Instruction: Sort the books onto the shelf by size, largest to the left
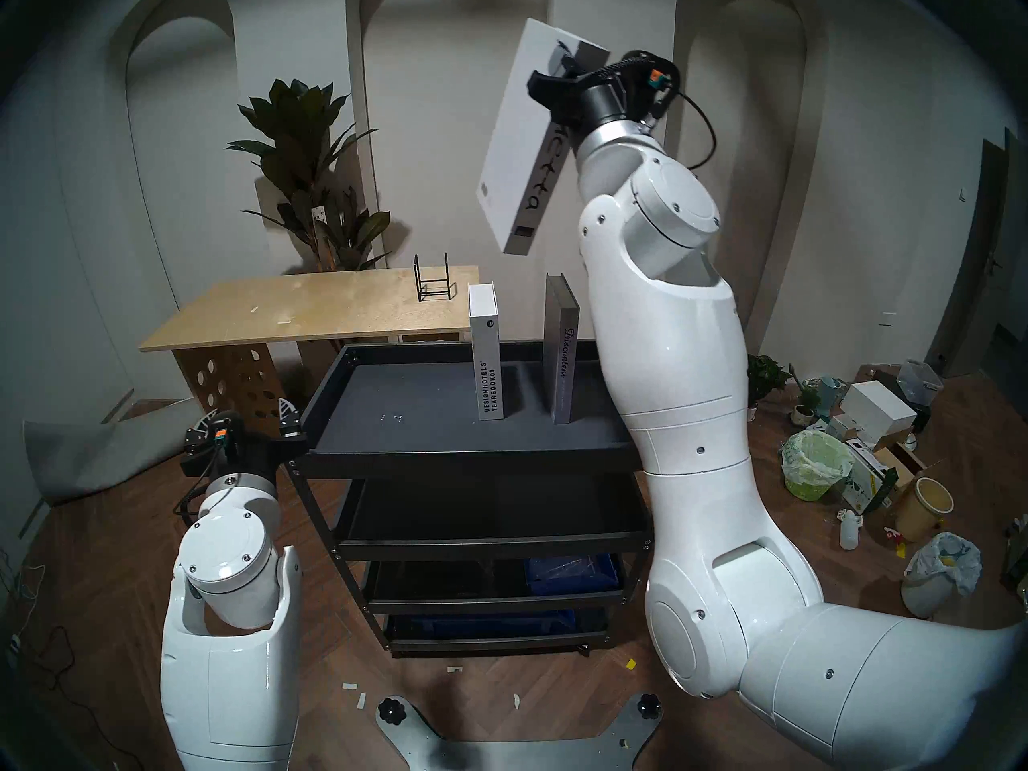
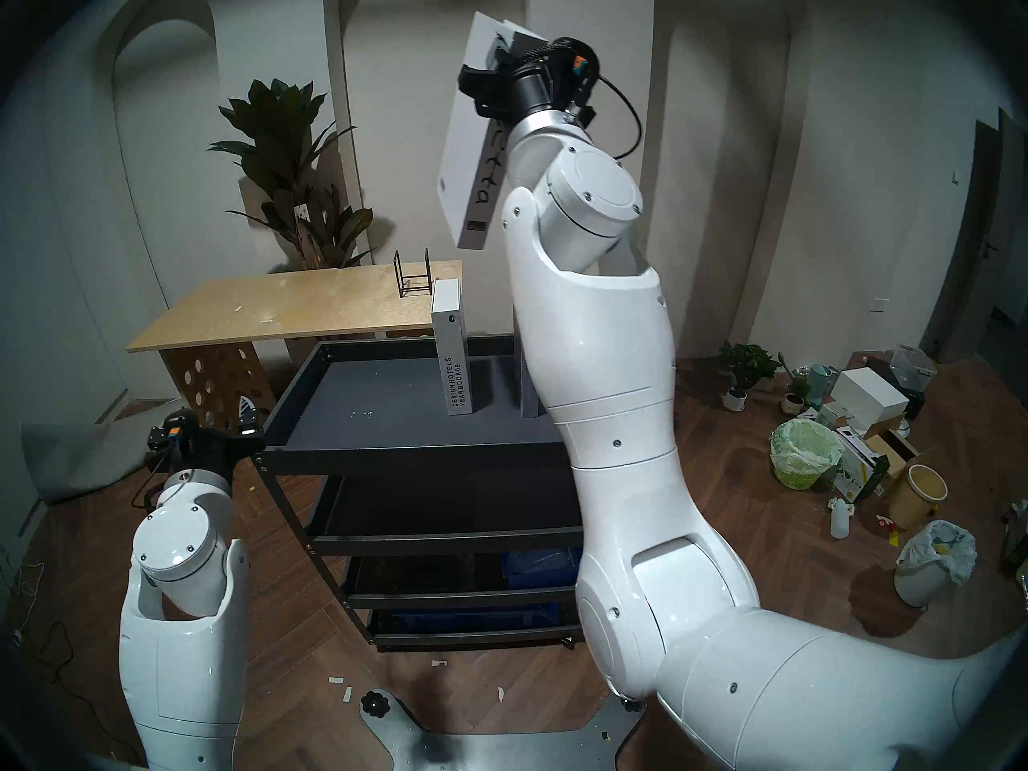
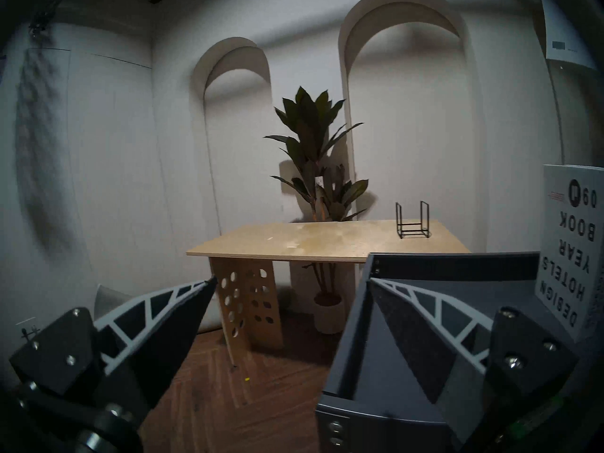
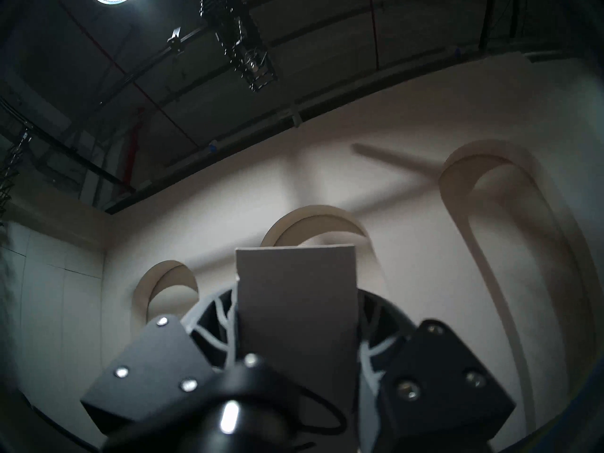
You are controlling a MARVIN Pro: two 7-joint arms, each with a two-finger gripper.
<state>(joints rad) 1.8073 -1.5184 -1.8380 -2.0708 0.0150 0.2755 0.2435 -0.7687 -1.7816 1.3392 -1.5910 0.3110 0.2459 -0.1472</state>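
Note:
My right gripper [image 1: 556,80] is shut on the tall white "Arletta" book [image 1: 517,141] and holds it tilted, high above the cart's right side. The right wrist view shows the book [image 4: 295,311] clamped between the fingers. The thick white "Designhotels Yearbook09" [image 1: 487,358] and the greyish "Discontent" [image 1: 562,358] stand upright on the dark grey shelf tray [image 1: 411,419], Designhotels on the left, with a gap between them. My left gripper [image 1: 245,414] is open and empty at the tray's front left corner [image 3: 457,272]. One of its fingers [image 3: 425,328] is over the tray.
A plywood table [image 1: 311,308] with a small black wire rack [image 1: 434,280] stands behind the cart, with a tall plant [image 1: 317,169] behind it. The cart has lower tiers [image 1: 489,525]. Bins, boxes and pots [image 1: 868,447] litter the floor on the right.

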